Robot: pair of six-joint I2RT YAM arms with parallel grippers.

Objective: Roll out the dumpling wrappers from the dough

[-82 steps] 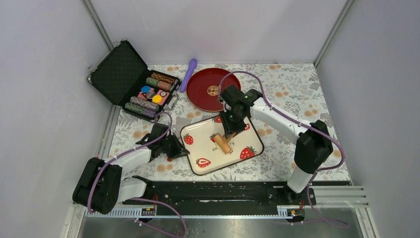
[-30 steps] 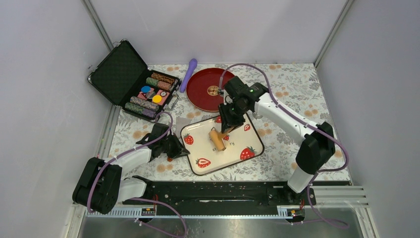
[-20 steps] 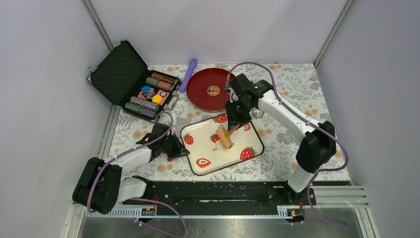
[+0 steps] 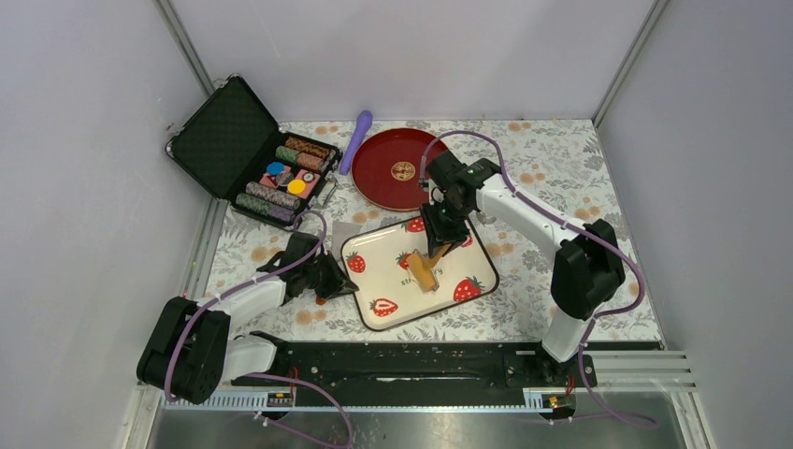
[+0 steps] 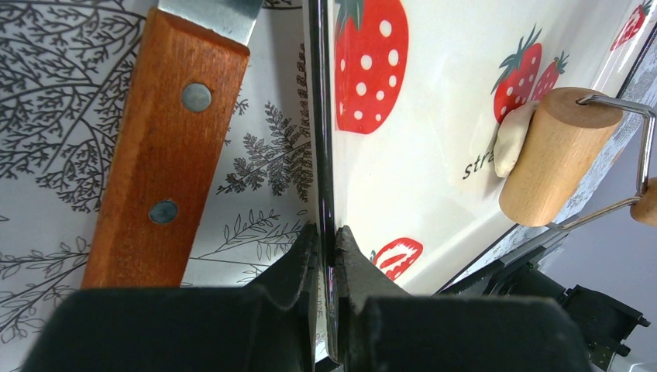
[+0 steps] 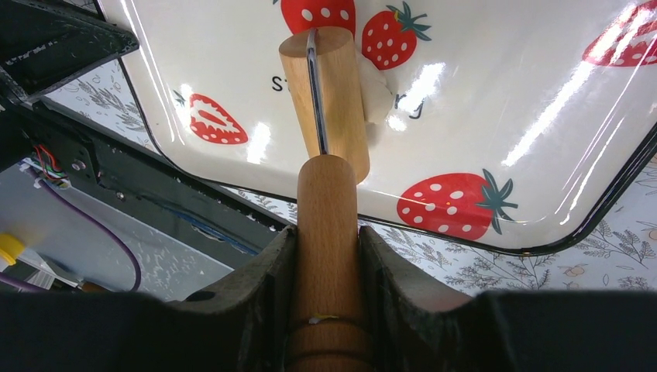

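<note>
The pale dough point(image 6: 377, 93) lies flattened on the strawberry tray point(image 4: 388, 295), partly under the wooden roller point(image 4: 423, 271). It also shows in the left wrist view point(image 5: 511, 139) beside the roller point(image 5: 556, 155). My right gripper point(image 6: 328, 248) is shut on the roller's handle point(image 6: 328, 194), and the drum point(image 6: 325, 85) presses on the dough. My right gripper point(image 4: 439, 234) hangs over the tray's middle. My left gripper point(image 5: 327, 240) is shut on the tray's left rim point(image 5: 319, 139) and also shows in the top view point(image 4: 329, 281). A small gold emblem is printed on the red plate point(image 4: 374, 187).
An open black case of poker chips point(image 4: 262, 159) sits at the back left. A purple tool point(image 4: 356, 140) lies beside the red plate. A scraper with a wooden handle point(image 5: 166, 147) lies left of the tray, next to my left gripper.
</note>
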